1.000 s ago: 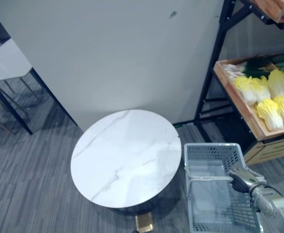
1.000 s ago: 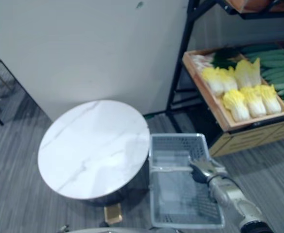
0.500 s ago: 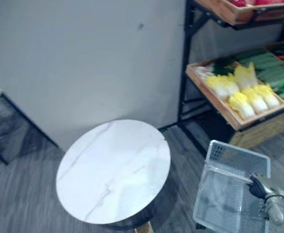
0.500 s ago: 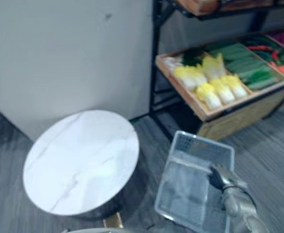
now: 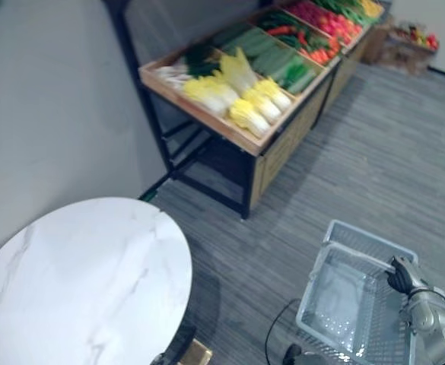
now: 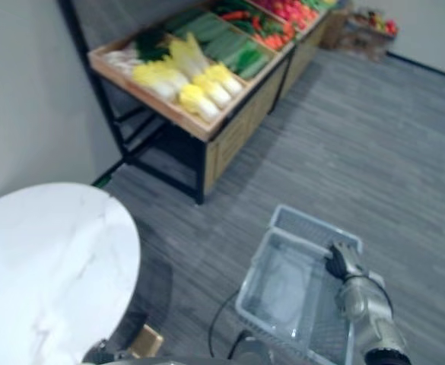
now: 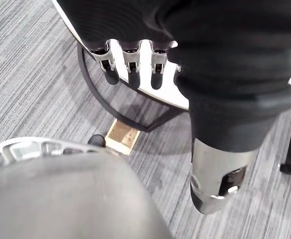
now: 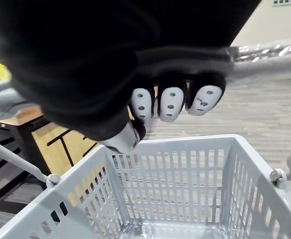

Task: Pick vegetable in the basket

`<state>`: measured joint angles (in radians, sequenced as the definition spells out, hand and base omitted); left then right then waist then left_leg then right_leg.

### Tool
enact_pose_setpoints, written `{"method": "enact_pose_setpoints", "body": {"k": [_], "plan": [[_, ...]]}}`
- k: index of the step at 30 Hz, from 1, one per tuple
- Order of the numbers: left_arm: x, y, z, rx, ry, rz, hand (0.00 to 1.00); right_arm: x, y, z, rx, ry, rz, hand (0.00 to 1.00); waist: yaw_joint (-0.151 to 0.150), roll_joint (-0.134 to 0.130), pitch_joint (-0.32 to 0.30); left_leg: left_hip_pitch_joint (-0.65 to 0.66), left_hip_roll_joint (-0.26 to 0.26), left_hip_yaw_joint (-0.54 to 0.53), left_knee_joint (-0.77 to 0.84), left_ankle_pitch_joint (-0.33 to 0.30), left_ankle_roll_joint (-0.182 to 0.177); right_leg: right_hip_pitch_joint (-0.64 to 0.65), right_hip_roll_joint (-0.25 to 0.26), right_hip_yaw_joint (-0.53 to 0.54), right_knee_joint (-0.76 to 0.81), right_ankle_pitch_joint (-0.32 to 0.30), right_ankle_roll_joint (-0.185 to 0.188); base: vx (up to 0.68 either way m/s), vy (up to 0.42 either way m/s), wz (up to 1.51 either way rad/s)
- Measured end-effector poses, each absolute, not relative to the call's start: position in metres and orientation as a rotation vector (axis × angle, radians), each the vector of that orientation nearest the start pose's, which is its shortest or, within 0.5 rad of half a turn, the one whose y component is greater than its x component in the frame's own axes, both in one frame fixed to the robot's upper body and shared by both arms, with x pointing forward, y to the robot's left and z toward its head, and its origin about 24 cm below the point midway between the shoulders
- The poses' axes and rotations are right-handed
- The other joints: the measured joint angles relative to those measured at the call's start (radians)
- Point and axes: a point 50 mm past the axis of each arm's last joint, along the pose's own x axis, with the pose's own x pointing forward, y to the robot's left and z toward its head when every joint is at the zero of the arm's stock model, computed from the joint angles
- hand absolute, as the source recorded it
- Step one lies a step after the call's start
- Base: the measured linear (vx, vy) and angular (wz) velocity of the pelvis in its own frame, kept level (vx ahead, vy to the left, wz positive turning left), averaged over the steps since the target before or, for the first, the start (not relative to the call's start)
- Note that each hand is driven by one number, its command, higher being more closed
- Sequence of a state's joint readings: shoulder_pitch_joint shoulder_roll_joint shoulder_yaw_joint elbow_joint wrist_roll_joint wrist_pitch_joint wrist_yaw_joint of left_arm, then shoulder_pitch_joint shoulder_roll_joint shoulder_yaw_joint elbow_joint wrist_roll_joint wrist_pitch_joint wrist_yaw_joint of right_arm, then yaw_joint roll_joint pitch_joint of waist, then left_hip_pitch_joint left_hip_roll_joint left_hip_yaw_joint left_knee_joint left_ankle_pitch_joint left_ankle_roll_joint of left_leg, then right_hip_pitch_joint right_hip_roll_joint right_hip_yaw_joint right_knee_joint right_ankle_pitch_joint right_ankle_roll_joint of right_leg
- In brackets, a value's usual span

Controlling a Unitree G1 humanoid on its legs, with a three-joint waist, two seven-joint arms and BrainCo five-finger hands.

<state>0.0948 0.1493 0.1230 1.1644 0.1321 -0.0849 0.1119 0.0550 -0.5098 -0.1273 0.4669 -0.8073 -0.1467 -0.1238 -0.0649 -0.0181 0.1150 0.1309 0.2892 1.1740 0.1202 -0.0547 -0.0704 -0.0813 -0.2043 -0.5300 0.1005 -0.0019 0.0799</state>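
An empty grey plastic basket [image 5: 311,285] hangs low on my right above the carpet. My right hand [image 5: 403,276] is shut on its handle [image 8: 264,52], with the fingers [image 8: 171,102] curled over the bar above the mesh walls [image 8: 175,174]. Nothing lies inside the basket. The vegetables sit on a wooden shelf at the upper middle: yellow-white cabbages [image 5: 237,95], green cucumbers [image 5: 279,57] and red vegetables [image 5: 321,23] farther back. My left hand [image 7: 130,62] hangs down beside the round table's rim with relaxed fingers and holds nothing.
A round white marble table [image 5: 77,281] stands at my lower left, with a small wooden block [image 7: 122,135] on the floor under it. The shelf's black frame [image 5: 157,141] rises next to a grey wall. Grey carpet [image 5: 374,152] stretches between the basket and the shelf.
The camera has swung to the right, so the table slid to the lower left and the shelf came to the upper middle. The basket stays hanging from my right hand.
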Motion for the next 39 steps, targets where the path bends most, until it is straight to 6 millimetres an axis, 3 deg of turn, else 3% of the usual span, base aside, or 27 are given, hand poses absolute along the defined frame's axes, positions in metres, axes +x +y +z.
{"method": "enact_pose_setpoints", "body": {"k": [1, 2, 3, 4, 6, 7, 8, 9, 10, 11, 14, 17, 20, 22, 23, 26, 29, 31, 32, 34, 35, 36, 39], "plan": [[0.071, 0.223, -0.164, 0.227, 1.162, 0.220, 0.00, 0.211, -0.311, -0.010, -1.281, 0.370, -0.051, 1.00, 0.000, 0.015, 0.001, -0.006, 0.019, -0.004, 0.017, 0.000, -0.001, 0.000, 0.017, 0.005, -0.013, 0.002, -0.004, -0.07, -0.262, -0.58], [0.074, 0.215, -0.165, 0.208, 1.158, 0.207, 0.00, 0.204, -0.313, -0.015, -1.283, 0.402, -0.049, 1.00, -0.009, 0.048, 0.006, -0.005, 0.069, -0.006, 0.077, 0.001, -0.002, 0.010, 0.049, 0.011, -0.021, -0.003, -0.025, -0.08, -0.140, -0.22], [0.075, 0.213, -0.166, 0.203, 1.157, 0.204, 0.00, 0.200, -0.314, -0.017, -1.283, 0.415, -0.044, 1.00, -0.013, 0.058, 0.006, -0.004, 0.096, -0.009, 0.115, 0.002, -0.002, 0.021, 0.062, 0.012, -0.025, -0.008, -0.032, -0.09, -0.152, -0.21], [0.076, 0.210, -0.166, 0.198, 1.154, 0.199, 0.00, 0.193, -0.315, -0.022, -1.286, 0.438, -0.034, 1.00, -0.016, 0.067, 0.006, -0.002, 0.154, -0.012, 0.197, 0.019, -0.025, 0.038, 0.083, 0.018, -0.033, -0.016, -0.045, -0.06, -0.123, -0.20], [0.079, 0.212, -0.165, 0.201, 1.143, 0.206, 0.00, 0.185, -0.314, -0.024, -1.290, 0.446, -0.023, 1.00, -0.015, 0.063, 0.008, -0.003, 0.223, -0.049, 0.304, 0.075, -0.033, 0.052, 0.106, 0.046, -0.035, -0.029, -0.065, -0.08, -0.191, -0.42], [0.080, 0.214, -0.164, 0.204, 1.134, 0.212, 0.00, 0.184, -0.313, -0.023, -1.295, 0.441, -0.019, 1.00, -0.014, 0.055, 0.013, -0.009, 0.248, -0.114, 0.359, 0.119, -0.020, 0.064, 0.115, 0.078, -0.038, -0.034, -0.074, -0.07, -0.174, -0.64], [0.079, 0.216, -0.163, 0.204, 1.133, 0.222, 0.00, 0.184, -0.313, -0.023, -1.297, 0.441, -0.019, 1.00, -0.012, 0.048, 0.016, -0.029, 0.247, -0.199, 0.396, 0.119, -0.025, 0.076, 0.115, 0.107, -0.047, -0.038, -0.076, -0.05, -0.109, -0.83], [0.078, 0.218, -0.163, 0.206, 1.133, 0.228, 0.00, 0.187, -0.313, -0.021, -1.302, 0.429, -0.025, 1.00, -0.011, 0.042, 0.019, -0.070, 0.198, -0.367, 0.434, 0.071, -0.043, 0.082, 0.114, 0.148, -0.062, -0.044, -0.069, -0.04, -0.063, -0.82], [0.078, 0.218, -0.163, 0.206, 1.132, 0.229, 0.00, 0.188, -0.313, -0.021, -1.302, 0.424, -0.029, 1.00, -0.010, 0.042, 0.020, -0.092, 0.163, -0.451, 0.442, 0.041, -0.054, 0.083, 0.114, 0.167, -0.067, -0.043, -0.068, -0.02, -0.050, -1.02], [0.078, 0.217, -0.163, 0.205, 1.132, 0.235, 0.00, 0.188, -0.313, -0.021, -1.301, 0.420, -0.034, 1.00, -0.005, 0.040, 0.020, -0.119, 0.087, -0.591, 0.425, -0.009, -0.061, 0.080, 0.119, 0.219, -0.073, -0.044, -0.070, 0.01, -0.013, -0.94], [0.068, 0.214, -0.165, 0.195, 1.147, 0.245, 0.00, 0.190, -0.309, -0.023, -1.296, 0.414, -0.028, 1.00, 0.024, 0.042, 0.021, -0.132, -0.068, -0.810, 0.245, -0.076, -0.065, 0.069, 0.147, 0.326, -0.082, -0.044, -0.070, 0.03, 0.023, -1.29], [0.067, 0.213, -0.165, 0.184, 1.133, 0.248, 0.00, 0.190, -0.309, -0.023, -1.299, 0.412, -0.029, 1.00, 0.040, 0.049, 0.029, -0.152, -0.104, -0.912, 0.055, -0.070, -0.064, 0.044, 0.166, 0.399, -0.077, -0.041, -0.064, 0.01, 0.102, -1.02], [0.069, 0.207, -0.165, 0.161, 1.116, 0.254, 0.00, 0.196, -0.312, -0.017, -1.321, 0.392, -0.029, 1.00, 0.046, 0.078, 0.045, -0.175, -0.111, -0.965, -0.002, -0.049, -0.064, 0.010, 0.180, 0.488, -0.063, -0.020, -0.032, 0.02, 0.173, -0.93], [0.069, 0.208, -0.164, 0.167, 1.116, 0.255, 0.00, 0.196, -0.308, -0.019, -1.322, 0.385, -0.010, 1.00, 0.043, 0.082, 0.043, -0.175, -0.137, -0.937, 0.007, -0.073, -0.044, 0.016, 0.159, 0.529, -0.087, 0.000, -0.004, 0.13, 0.278, -0.71], [0.069, 0.210, -0.164, 0.175, 1.115, 0.254, 0.00, 0.197, -0.307, -0.019, -1.325, 0.380, 0.001, 1.00, 0.042, 0.072, 0.049, -0.160, -0.168, -0.899, 0.007, -0.088, -0.025, 0.017, 0.129, 0.555, -0.111, 0.033, 0.019, 0.16, 0.300, -0.53], [0.070, 0.210, -0.164, 0.183, 1.114, 0.246, 0.00, 0.196, -0.305, -0.021, -1.325, 0.384, 0.015, 1.00, 0.042, 0.070, 0.049, -0.148, -0.212, -0.893, 0.005, -0.090, 0.003, 0.026, 0.094, 0.567, -0.136, 0.046, 0.037, 0.16, 0.201, -0.21], [0.072, 0.209, -0.164, 0.190, 1.110, 0.233, 0.00, 0.195, -0.305, -0.021, -1.324, 0.389, 0.018, 1.00, 0.046, 0.067, 0.051, -0.127, -0.241, -0.914, 0.002, -0.112, 0.033, 0.031, 0.069, 0.566, -0.109, 0.021, 0.058, 0.17, 0.160, -0.02], [0.073, 0.208, -0.164, 0.213, 1.109, 0.201, 0.00, 0.195, -0.305, -0.022, -1.322, 0.390, 0.019, 1.00, 0.048, 0.061, 0.056, -0.089, -0.257, -0.912, -0.012, -0.131, 0.048, -0.012, 0.058, 0.567, 0.040, -0.042, 0.063, 0.15, 0.156, -0.02], [0.074, 0.207, -0.164, 0.227, 1.108, 0.181, 0.00, 0.197, -0.304, -0.022, -1.318, 0.385, 0.014, 1.00, 0.051, 0.060, 0.058, -0.068, -0.262, -0.907, -0.020, -0.136, 0.054, -0.073, 0.057, 0.567, 0.188, -0.062, 0.052, 0.13, 0.168, -0.12], [0.074, 0.209, -0.163, 0.258, 1.107, 0.153, 0.00, 0.203, -0.301, -0.018, -1.305, 0.360, -0.013, 1.00, 0.044, 0.051, 0.062, -0.024, -0.277, -0.904, -0.039, -0.148, 0.075, -0.162, 0.040, 0.552, 0.418, -0.063, 0.049, 0.10, 0.130, 0.00], [0.075, 0.213, -0.162, 0.281, 1.105, 0.143, 0.00, 0.205, -0.299, -0.018, -1.289, 0.351, -0.036, 1.00, 0.039, 0.030, 0.073, 0.018, -0.299, -0.910, -0.054, -0.160, 0.091, -0.203, 0.005, 0.526, 0.559, -0.051, 0.031, 0.14, 0.119, 0.16], [0.074, 0.216, -0.162, 0.295, 1.107, 0.138, 0.00, 0.205, -0.299, -0.018, -1.276, 0.350, -0.052, 1.00, 0.039, 0.025, 0.077, 0.045, -0.309, -0.916, -0.056, -0.175, 0.107, -0.243, -0.019, 0.509, 0.661, -0.049, 0.007, 0.14, 0.109, 0.15], [0.078, 0.219, -0.160, 0.310, 1.097, 0.133, 0.00, 0.205, -0.295, -0.020, -1.257, 0.349, -0.055, 1.00, 0.035, 0.017, 0.083, 0.071, -0.308, -0.939, -0.067, -0.186, 0.121, -0.283, -0.031, 0.432, 0.693, -0.126, -0.014, 0.18, 0.049, 0.23]]}}
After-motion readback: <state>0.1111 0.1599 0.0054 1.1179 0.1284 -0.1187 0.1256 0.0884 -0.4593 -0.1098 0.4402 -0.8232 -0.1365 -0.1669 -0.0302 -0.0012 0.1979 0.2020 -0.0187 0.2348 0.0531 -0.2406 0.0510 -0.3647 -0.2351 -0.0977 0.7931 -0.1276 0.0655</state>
